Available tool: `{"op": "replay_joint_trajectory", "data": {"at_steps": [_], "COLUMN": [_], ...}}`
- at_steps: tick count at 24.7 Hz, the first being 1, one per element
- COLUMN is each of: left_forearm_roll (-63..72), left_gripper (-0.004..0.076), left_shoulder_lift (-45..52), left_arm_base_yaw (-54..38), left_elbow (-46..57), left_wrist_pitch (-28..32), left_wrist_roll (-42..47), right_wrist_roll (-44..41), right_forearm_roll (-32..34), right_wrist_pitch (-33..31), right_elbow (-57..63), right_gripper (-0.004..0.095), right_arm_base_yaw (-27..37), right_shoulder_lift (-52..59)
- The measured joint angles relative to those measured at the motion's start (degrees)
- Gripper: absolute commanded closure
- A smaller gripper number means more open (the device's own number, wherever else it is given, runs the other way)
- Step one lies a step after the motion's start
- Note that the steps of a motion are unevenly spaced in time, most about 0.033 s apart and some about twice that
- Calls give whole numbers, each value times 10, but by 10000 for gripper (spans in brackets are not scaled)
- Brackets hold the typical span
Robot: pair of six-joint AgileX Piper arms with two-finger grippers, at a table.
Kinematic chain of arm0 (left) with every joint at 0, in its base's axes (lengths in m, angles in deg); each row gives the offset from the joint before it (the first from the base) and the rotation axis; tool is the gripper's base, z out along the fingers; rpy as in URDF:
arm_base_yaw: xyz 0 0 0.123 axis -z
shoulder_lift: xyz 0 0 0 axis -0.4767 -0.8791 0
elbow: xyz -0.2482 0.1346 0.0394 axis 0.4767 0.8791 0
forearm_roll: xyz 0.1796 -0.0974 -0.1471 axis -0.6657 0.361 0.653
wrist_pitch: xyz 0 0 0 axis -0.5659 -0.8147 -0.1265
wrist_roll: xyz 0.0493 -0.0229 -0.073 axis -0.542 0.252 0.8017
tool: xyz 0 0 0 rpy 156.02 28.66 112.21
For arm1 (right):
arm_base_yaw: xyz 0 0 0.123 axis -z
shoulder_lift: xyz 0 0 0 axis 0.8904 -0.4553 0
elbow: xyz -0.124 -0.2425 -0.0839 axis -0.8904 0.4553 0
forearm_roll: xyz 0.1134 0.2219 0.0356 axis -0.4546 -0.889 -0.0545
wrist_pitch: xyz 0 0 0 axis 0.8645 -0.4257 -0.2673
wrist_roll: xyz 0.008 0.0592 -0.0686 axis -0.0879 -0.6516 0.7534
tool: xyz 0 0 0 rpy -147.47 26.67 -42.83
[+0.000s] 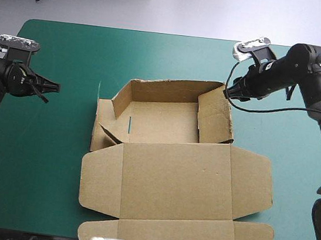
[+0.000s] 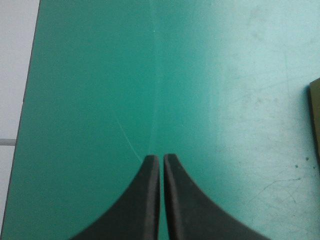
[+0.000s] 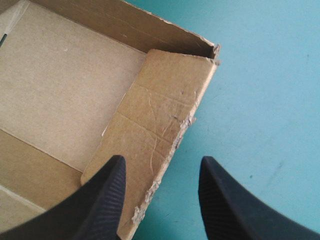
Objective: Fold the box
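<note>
– Right tool (image 1: 228, 94), where is it?

– At the far right corner of the box (image 1: 176, 181). Its arm comes in from the right side of the desk (image 1: 293, 191), bent at the elbow and angled down and leftward toward the tray (image 1: 160, 123). In the right wrist view the two black fingers (image 3: 102, 200) stand well apart and straddle the tray's right wall. One is over the folded-in flap (image 3: 160, 115), the other outside it over the teal-green cover (image 1: 37, 157). Nothing is clamped between them, and I cannot tell whether either one touches the board.

– And the left tool (image 1: 51, 87)?

– Over bare cover near the desk's left edge, well apart from the box. The gripper is tilted steeply down and points right, toward the tray. The fingers are pressed almost together, with only a thin slit between them, and they hold nothing. A dark sliver of the box's edge shows ahead of it, off to one side.

– How does the box look?

– Brown board, in the middle of the desk. The far half is an open tray. Its far wall and right wall are upright, and the right flap is tucked inward. The left side is looser, its panels slanting rather than standing square. The lid (image 1: 173, 178) lies flat toward the near edge with its side flaps spread out. Its front flap reaches the desk's near edge. The top edge of the right wall is frayed.
</note>
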Motion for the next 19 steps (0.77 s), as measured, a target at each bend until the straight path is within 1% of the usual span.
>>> {"op": "replay_joint_trajectory", "data": {"at_steps": [6,9,14,17,19], "left_forearm_roll": [0,0,0,0,0], "left_gripper": [712,712,715,715,719], "left_shoulder_lift": [0,0,0,0,0], "left_arm_base_yaw": [0,0,0,0,0], "left_elbow": [0,0,0,0,0], "left_wrist_pitch": [0,-4,-13,-20,-20], "left_wrist_roll": [0,0,0,0,0], "right_wrist_roll": [-10,-30,-42,-45,-45], "right_forearm_roll": [-6,-5,-9,-15,-14], "right_wrist_pitch": [-6,-6,-5,-2,-1], "right_elbow": [5,10,21,24,24], "right_gripper": [482,498,498,505,550], "right_arm_base_yaw": [0,0,0,0,0], "right_shoulder_lift": [12,-5,-63,-121,-140]}}
